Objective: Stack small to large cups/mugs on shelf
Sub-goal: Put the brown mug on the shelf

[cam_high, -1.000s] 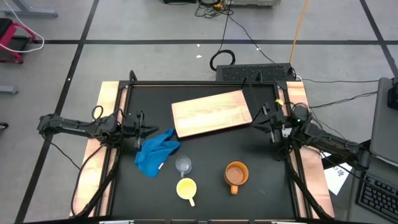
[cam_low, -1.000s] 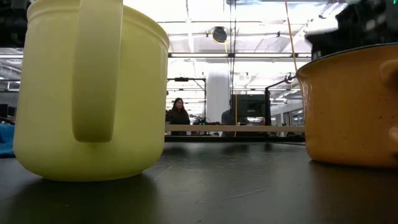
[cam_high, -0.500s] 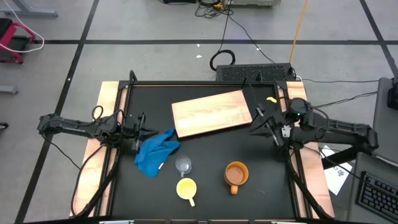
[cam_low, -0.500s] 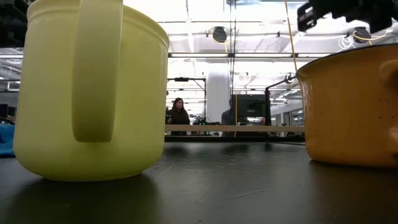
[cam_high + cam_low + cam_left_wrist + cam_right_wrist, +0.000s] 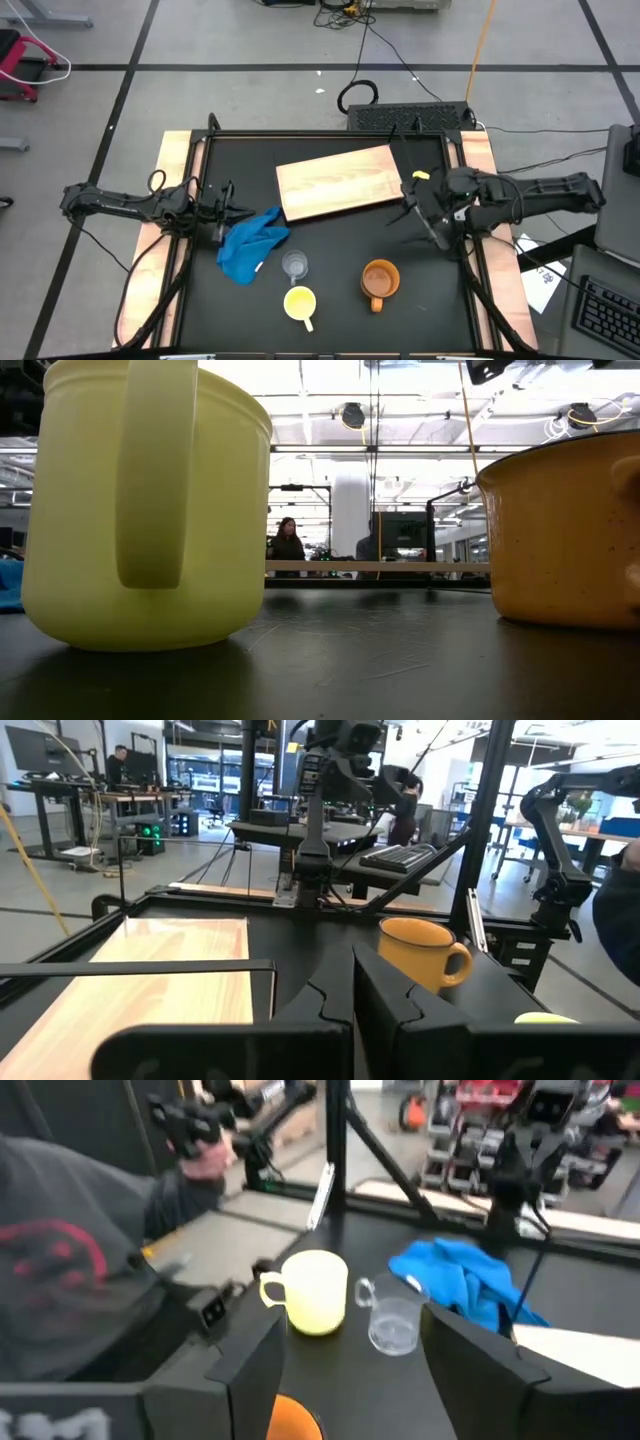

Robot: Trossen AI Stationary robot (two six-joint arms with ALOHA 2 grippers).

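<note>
Black tabletop (image 5: 330, 250) fills a framed bench on a grey tiled floor. Toward twelve o'clock on it lies the shelf (image 5: 340, 181), a pale wood board set slightly askew and bare of cups. At about nine o'clock a blue cloth (image 5: 250, 245) sits crumpled, just beside the left gripper (image 5: 243, 209), whose fingers are pressed together on nothing. At three o'clock the right gripper (image 5: 418, 212) hangs above the table with its fingers spread wide and empty, near the board's right end. Along the six o'clock edge stand the orange-brown mug (image 5: 380, 281), then the yellow mug (image 5: 300, 303), and just beside the yellow one, toward eleven, the clear plastic cup (image 5: 294, 264).
</note>
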